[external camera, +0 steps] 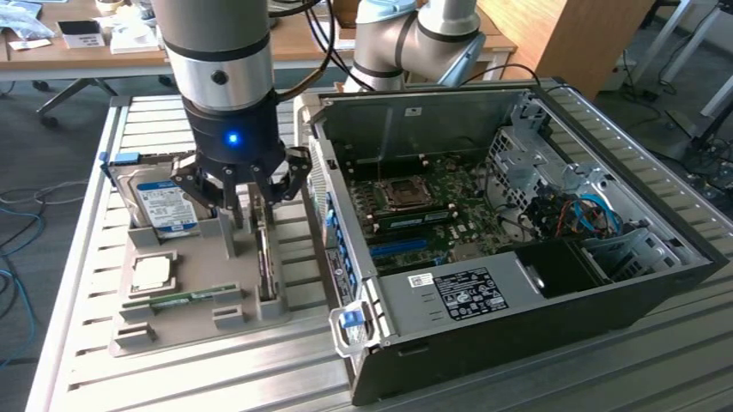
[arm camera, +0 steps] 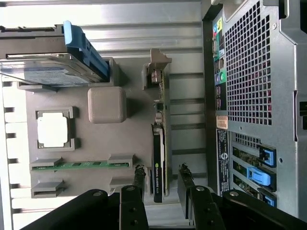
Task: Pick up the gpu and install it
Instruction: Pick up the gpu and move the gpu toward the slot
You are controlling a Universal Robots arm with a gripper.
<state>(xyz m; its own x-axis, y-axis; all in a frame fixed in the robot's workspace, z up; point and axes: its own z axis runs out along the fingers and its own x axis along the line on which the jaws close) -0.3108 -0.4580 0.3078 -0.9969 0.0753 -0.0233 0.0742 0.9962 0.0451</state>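
So the gpu hasn't been picked up yet: it stands on its long edge in a slot of the gray parts tray, on the side of the tray at the exterior view's right, closest to the open computer case. The gripper hangs right above it. In the wrist view you can see the claw spread wide, with one of its fingers on each side of the card's black-block end, and a gap on both sides, so nothing is grabbed. The card's silver bracket is at the other end. The rest of the tray has the hard drive with the blue-white label at the far end, a square cpu in its pocket, and a skinny green memory stick lying nearer the camera. The case lies on its side on the slatted metal table, and its green motherboard is in plain sight.
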